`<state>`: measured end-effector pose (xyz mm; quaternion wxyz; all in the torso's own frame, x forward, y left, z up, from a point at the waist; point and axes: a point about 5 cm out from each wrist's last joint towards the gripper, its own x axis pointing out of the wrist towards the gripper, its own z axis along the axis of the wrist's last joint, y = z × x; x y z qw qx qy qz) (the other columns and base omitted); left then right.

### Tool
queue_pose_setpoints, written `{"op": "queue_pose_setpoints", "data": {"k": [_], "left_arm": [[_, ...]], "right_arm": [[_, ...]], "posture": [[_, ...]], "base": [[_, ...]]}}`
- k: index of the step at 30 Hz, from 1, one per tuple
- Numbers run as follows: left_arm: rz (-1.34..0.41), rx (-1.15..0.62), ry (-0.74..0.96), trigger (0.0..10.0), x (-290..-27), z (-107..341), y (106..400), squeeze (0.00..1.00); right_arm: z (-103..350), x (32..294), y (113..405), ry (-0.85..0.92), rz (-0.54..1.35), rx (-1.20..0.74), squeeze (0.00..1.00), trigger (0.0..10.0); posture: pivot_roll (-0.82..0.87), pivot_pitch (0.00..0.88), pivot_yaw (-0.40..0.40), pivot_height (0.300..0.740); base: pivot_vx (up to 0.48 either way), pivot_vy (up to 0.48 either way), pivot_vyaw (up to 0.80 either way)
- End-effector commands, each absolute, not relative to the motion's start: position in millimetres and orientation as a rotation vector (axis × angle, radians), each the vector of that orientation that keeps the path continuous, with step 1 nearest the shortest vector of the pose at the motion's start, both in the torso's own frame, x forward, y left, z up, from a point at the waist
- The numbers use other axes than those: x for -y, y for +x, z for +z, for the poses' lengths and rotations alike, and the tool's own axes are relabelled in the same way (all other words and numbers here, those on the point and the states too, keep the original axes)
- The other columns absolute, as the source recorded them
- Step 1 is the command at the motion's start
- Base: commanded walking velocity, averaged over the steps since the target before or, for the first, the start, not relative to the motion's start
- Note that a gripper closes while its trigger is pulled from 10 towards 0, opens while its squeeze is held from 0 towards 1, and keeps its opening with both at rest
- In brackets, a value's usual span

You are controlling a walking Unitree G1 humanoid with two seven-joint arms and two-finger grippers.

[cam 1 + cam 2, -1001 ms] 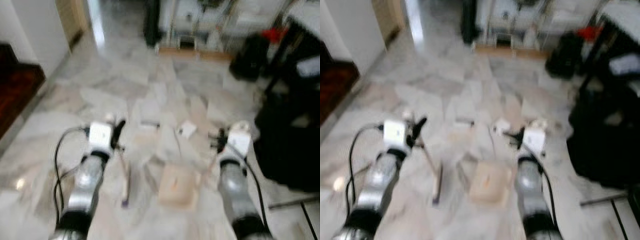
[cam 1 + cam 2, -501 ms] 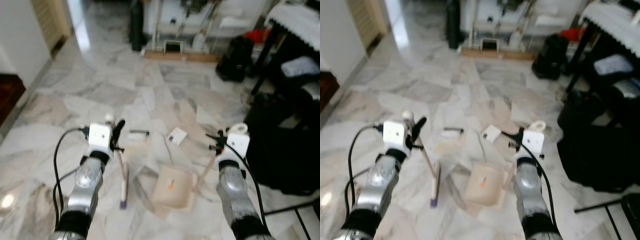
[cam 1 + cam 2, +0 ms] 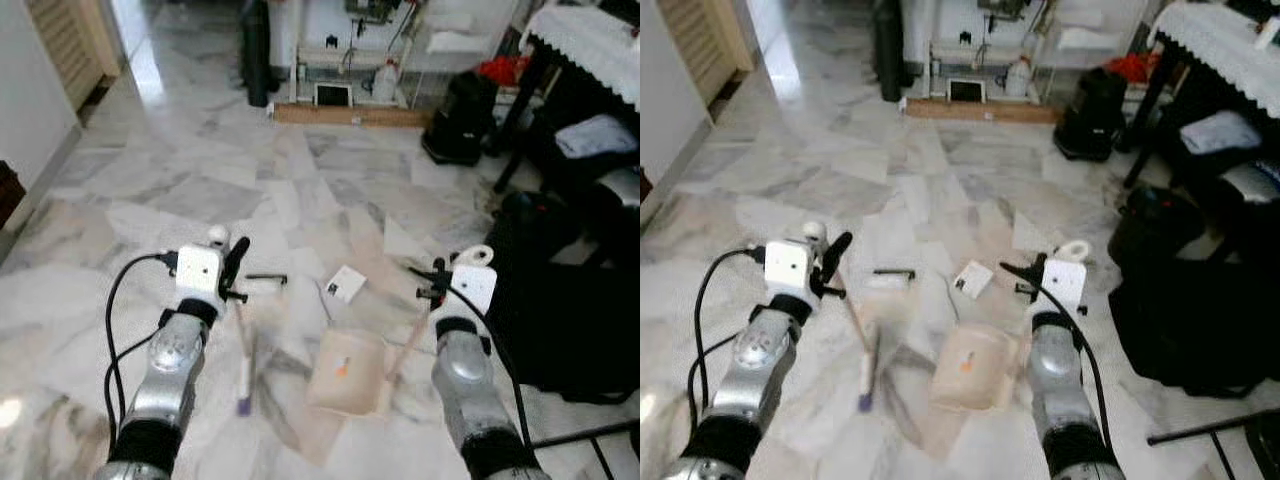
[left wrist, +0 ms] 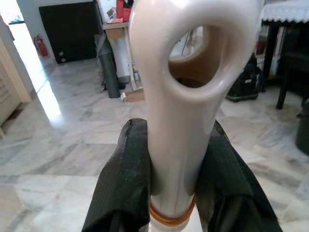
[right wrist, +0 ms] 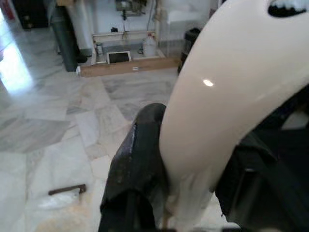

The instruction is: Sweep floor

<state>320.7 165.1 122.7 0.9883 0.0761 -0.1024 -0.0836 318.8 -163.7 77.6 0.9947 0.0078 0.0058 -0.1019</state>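
My left gripper (image 3: 233,272) is shut on the cream handle of a brush (image 4: 179,87), which ends in a ring. The brush slants down to its head on the marble floor (image 3: 244,372). My right gripper (image 3: 431,287) is shut on the cream handle of a dustpan (image 5: 227,82). The beige pan (image 3: 346,373) rests flat on the floor between my two arms. Just beyond it lie a white card (image 3: 347,284) and a small dark stick with a white scrap (image 3: 264,281).
A black bag (image 3: 456,128) and a dark upright cylinder (image 3: 255,52) stand at the far side by a wooden board (image 3: 345,115). Dark furniture and a big black bag (image 3: 565,300) crowd my right. A thin rod (image 3: 580,435) lies at the lower right.
The whole picture has shifted and sharpened, so the camera has moved. Both grippers keep their hold, and brush and dustpan sit as before relative to my arms.
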Motion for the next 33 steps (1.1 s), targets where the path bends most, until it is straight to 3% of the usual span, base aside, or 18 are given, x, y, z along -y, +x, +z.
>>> {"op": "queue_pose_setpoints", "data": {"k": [1, 8, 33], "left_arm": [[-0.191, 0.260, 0.143, 10.0, -155.8, 133.5, 322.8, 0.00], [-0.192, 0.261, 0.142, 10.0, -156.2, 134.1, 323.2, 0.00], [-0.198, 0.260, 0.143, 10.0, -156.7, 134.8, 323.3, 0.00]], "right_arm": [[85.9, 172.1, 320.8, 0.008, -0.227, 0.026, 0.00, 10.0], [85.5, 172.5, 321.3, 0.006, -0.228, 0.017, 0.00, 10.0], [86.1, 171.1, 320.9, 0.006, -0.230, 0.029, 0.00, 10.0]], "posture": [[-0.06, 0.081, -0.043, 0.740], [-0.06, 0.085, -0.042, 0.740], [-0.05, 0.083, -0.038, 0.740]], "base": [[0.360, 0.000, 0.00], [0.358, 0.000, -0.57], [0.361, 0.000, 0.00]]}}
